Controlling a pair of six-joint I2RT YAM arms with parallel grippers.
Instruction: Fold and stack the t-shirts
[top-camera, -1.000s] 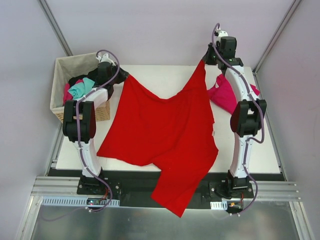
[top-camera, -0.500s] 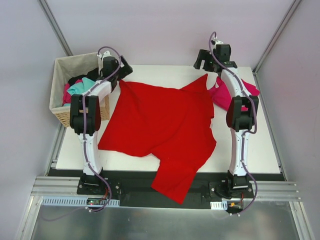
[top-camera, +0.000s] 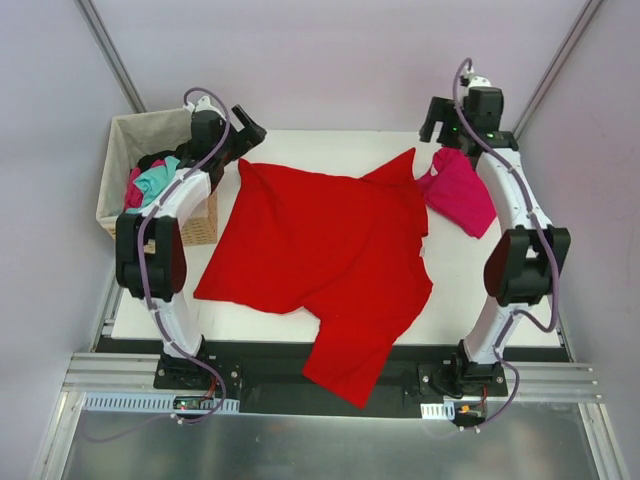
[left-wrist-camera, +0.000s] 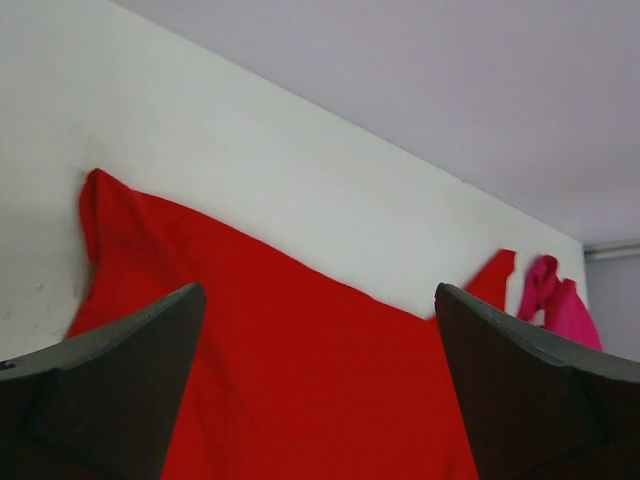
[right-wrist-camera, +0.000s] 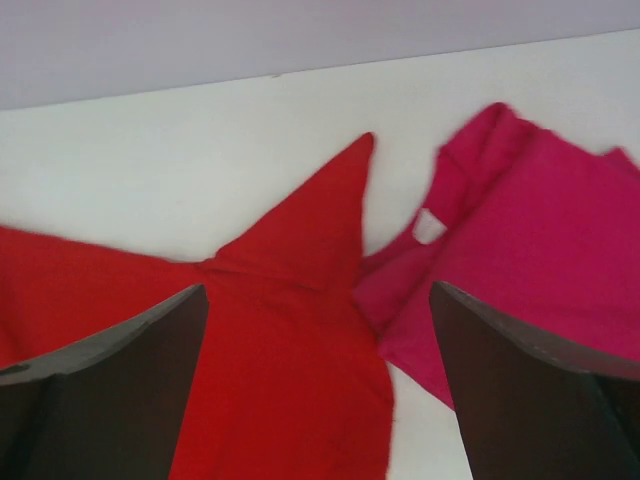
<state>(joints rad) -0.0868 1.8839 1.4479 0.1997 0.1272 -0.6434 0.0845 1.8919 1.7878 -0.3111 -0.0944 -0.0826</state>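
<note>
White table (top-camera: 500, 300) holds the big red shirt (top-camera: 320, 260), spread out, one end hanging off the near edge. A basket (top-camera: 125, 140) of clothes sits at the left. The small pink shirt (top-camera: 460, 190) lies far right, touching the red one. I see my left gripper (top-camera: 245, 130) and right gripper (top-camera: 440, 125) spread wide, holding nothing.

White table (top-camera: 500, 290), flat top, dark strip along its near edge. Basket (top-camera: 127, 133) stands on the table's far-left corner: pale liner inside, woven wicker outside. Bunched cloth inside it: teal piece (top-camera: 158, 178) on top, pink piece (top-camera: 133, 187) at its left, dark piece (top-camera: 155, 160) behind. Aluminium rail (top-camera: 110, 375) runs along the near side, grey metal sheet (top-camera: 320, 445) below it. Pale grey walls (top-camera: 320, 60) behind and at both sides, with slanted metal struts (top-camera: 110, 55) at the corners.
</note>
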